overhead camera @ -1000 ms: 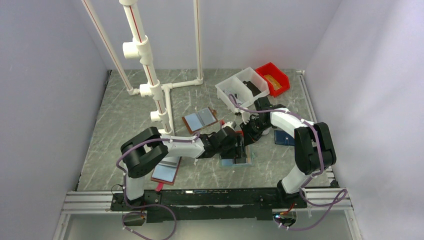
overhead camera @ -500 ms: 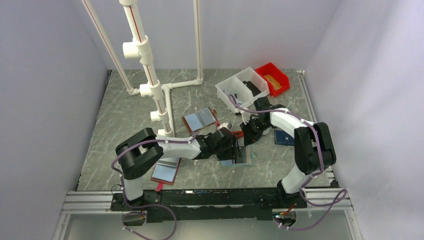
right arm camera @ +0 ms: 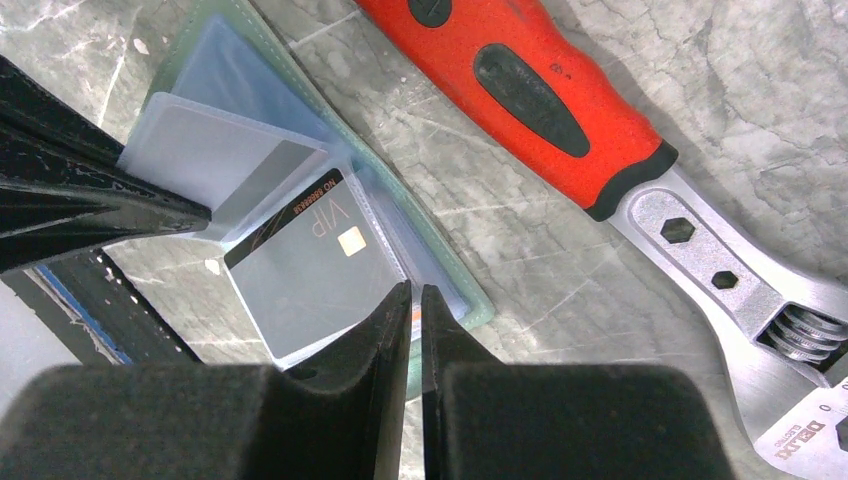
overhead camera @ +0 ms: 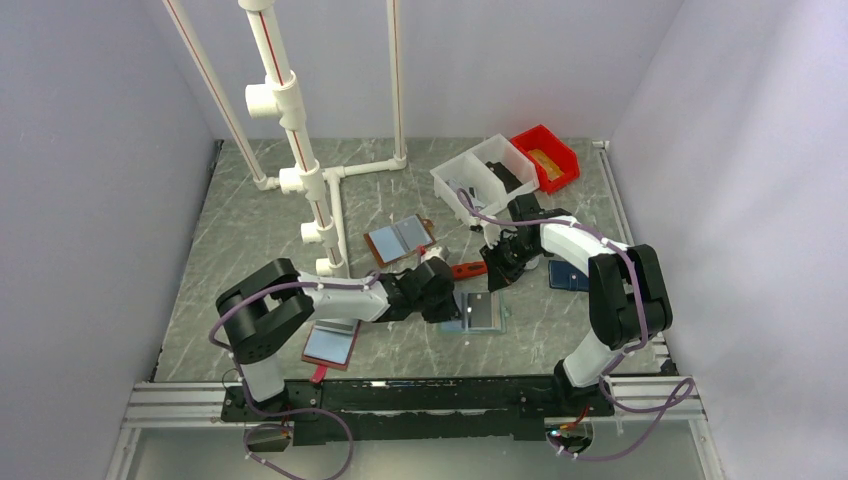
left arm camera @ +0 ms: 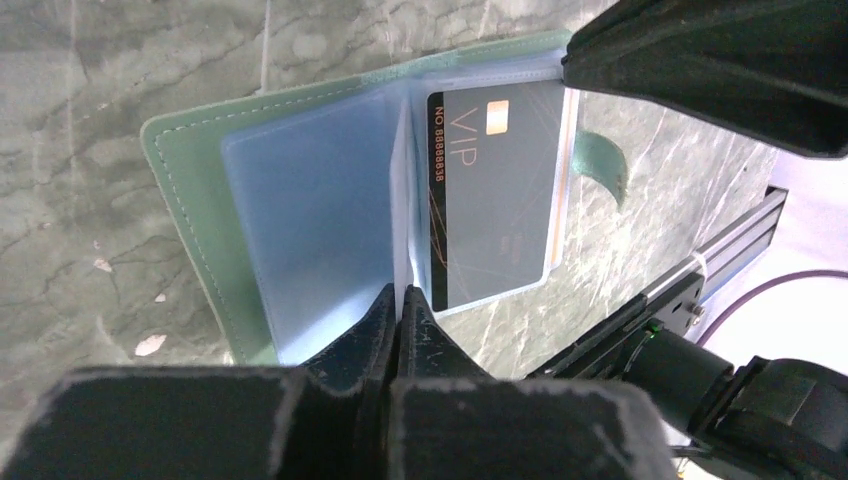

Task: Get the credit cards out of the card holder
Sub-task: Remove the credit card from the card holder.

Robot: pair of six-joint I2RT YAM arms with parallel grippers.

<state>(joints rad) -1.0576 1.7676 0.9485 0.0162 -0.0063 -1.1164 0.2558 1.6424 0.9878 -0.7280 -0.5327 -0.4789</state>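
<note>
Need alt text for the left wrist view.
An open mint-green card holder lies on a grey marble table, a dark VIP card in its right sleeve. The left gripper, jaws shut, pinches a raised sleeve's near edge.

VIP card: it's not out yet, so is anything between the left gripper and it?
Yes. The VIP card lies inside a clear sleeve of the card holder; the left gripper is shut on another, raised sleeve beside it.

— Left arm?
— Stretched low toward the middle, left tool point(left arm camera: 398, 300) with its fingers pressed together.
— And the right?
— Folded inward, right tool point(right arm camera: 415, 300) pointing down, fingers a slit apart.
</note>
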